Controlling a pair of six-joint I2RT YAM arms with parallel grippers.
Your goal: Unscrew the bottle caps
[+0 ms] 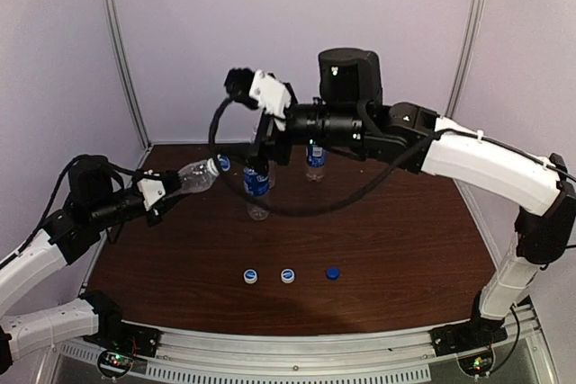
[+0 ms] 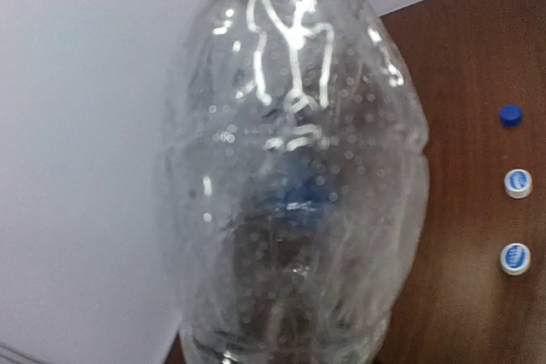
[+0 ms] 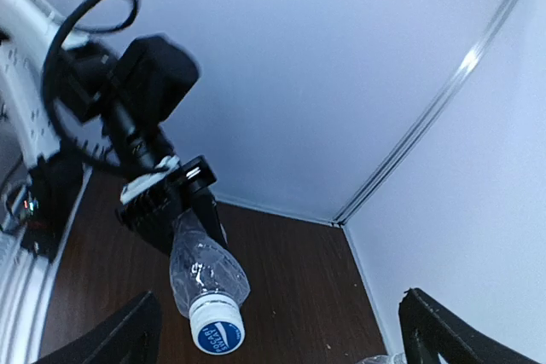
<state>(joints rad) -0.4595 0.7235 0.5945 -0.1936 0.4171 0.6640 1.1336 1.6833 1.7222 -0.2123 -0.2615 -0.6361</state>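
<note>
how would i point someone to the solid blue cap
On the brown table, three loose caps lie in a row near the front edge. The blue cap is at the row's right end, the only solid dark blue one; the other two caps are white with blue.

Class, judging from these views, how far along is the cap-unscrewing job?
Done: two white-and-blue caps and a dark blue cap lie loose on the table. In hand: the left hand grips a clear bottle whose cap is on; the right hand is open, facing it. Left: unscrewing that cap.
</note>
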